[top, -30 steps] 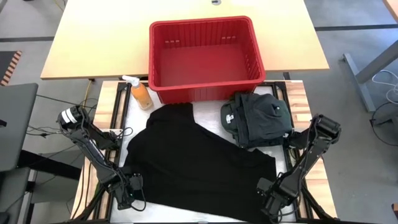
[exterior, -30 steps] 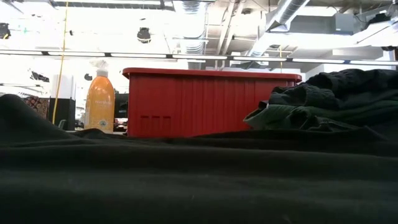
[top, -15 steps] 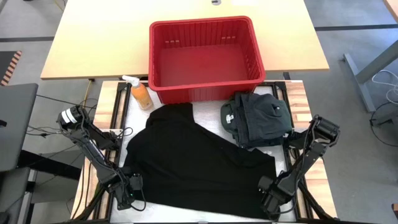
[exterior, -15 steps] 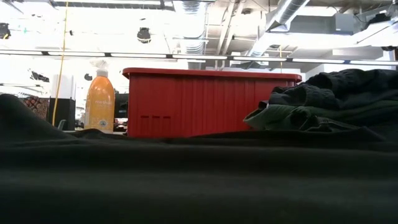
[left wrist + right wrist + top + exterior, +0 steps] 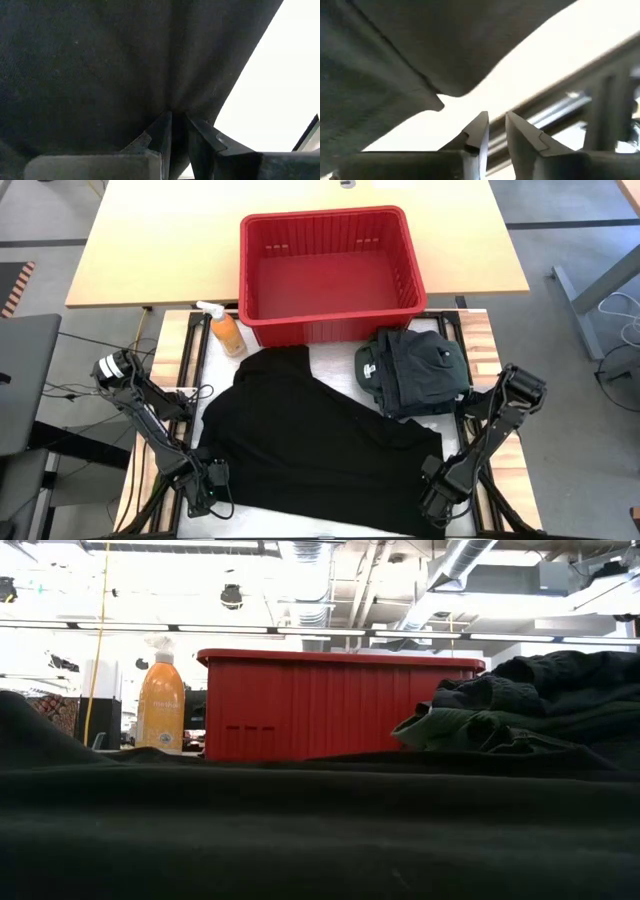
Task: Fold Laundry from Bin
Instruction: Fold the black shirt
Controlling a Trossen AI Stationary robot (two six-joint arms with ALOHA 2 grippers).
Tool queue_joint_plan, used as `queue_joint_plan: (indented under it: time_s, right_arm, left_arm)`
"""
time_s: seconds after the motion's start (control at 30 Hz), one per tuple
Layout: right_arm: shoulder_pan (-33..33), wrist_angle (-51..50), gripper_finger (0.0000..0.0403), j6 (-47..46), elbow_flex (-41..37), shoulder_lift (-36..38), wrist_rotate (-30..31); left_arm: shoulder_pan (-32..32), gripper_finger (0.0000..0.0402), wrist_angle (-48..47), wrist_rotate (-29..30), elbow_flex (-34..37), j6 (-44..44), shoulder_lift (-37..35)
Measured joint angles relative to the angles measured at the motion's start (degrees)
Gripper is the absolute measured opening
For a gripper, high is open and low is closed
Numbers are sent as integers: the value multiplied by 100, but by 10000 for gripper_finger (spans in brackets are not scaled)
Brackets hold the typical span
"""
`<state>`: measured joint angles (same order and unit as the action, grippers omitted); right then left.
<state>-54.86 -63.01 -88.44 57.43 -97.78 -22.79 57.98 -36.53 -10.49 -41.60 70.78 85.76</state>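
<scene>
A large black garment [image 5: 310, 430] of the laundry lies spread over the table's middle. My left gripper [image 5: 212, 480] is shut on it at the near left corner. My right gripper [image 5: 440, 482] hovers by the near right corner. In its wrist view the fingertips [image 5: 496, 117] stand slightly apart over bare table, short of the cloth's edge [image 5: 440, 102]. A folded pile of dark green and charcoal garments [image 5: 415, 370] rests on the table at the right. The red bin [image 5: 325, 270] stands behind, with no cloth showing inside. My left gripper pinches the black garment's near left corner [image 5: 172, 107] between its two fingers, coming steeply from above. The cloth puckers in creases toward the fingertips [image 5: 162, 127]. One layer or several, I cannot tell. The rest of the garment lies on the table, humped a little near the hold [image 5: 20, 715].
An orange spray bottle [image 5: 225, 330] stands by the bin's near left corner. The bin sits against a pale wooden table [image 5: 150, 240] beyond. White table surface [image 5: 335, 365] shows between the black garment and the folded pile.
My right gripper has shifted a little toward the black garment's near right corner and tipped. The garment, the pile and my left gripper have kept still.
</scene>
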Motion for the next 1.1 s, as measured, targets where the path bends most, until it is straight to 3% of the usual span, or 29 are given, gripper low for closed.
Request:
queue_joint_plan:
  time_s: [0.17,0.3,0.43,0.77,0.87,0.97,1.03,1.1]
  right_arm:
    - [-43,-308,126,0,569,0,3]
    - [-155,308,148,-409,760,2,119]
    - [-272,1420,157,-688,769,2,1129]
    - [-260,1256,156,-1359,866,440,2425]
    - [-226,855,156,-1484,897,816,3408]
    - [-3,153,156,-1586,860,1183,4437]
    - [338,-194,156,-1243,785,1373,4601]
    - [787,-399,156,-496,723,1535,4518]
  left_arm:
    - [0,47,0,6,-2,-2,-2]
    - [-1,47,-2,-46,-11,-143,-39]
    - [-68,47,-146,-237,-9,-390,-410]
    - [-486,47,-439,-233,-17,-851,-2321]
    - [-737,47,-439,378,-17,-1035,-2991]
    - [-1119,47,-351,1958,-19,-1295,-3483]
    - [-1503,47,-244,2649,-24,-1689,-3591]
    - [-2015,47,-208,2699,-24,-2227,-3529]
